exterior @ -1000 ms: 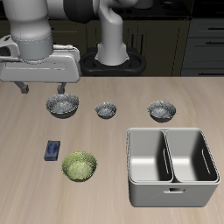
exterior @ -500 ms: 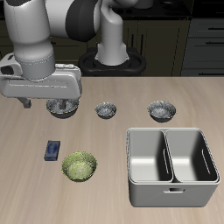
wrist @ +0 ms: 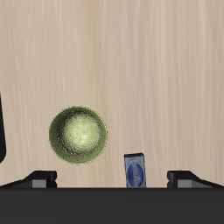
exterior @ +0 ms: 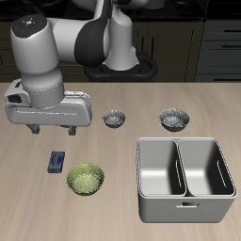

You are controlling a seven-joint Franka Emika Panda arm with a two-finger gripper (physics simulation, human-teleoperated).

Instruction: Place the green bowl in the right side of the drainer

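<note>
- The gripper hangs above the table with its fingers spread wide and nothing between them, presumably readied to drop over a rim.
- The green bowl sits on the table near the front edge, beside a small blue block.
- The drainer, well apart, stands with both compartments free.
- Three grey bowls sit farther back.
</note>
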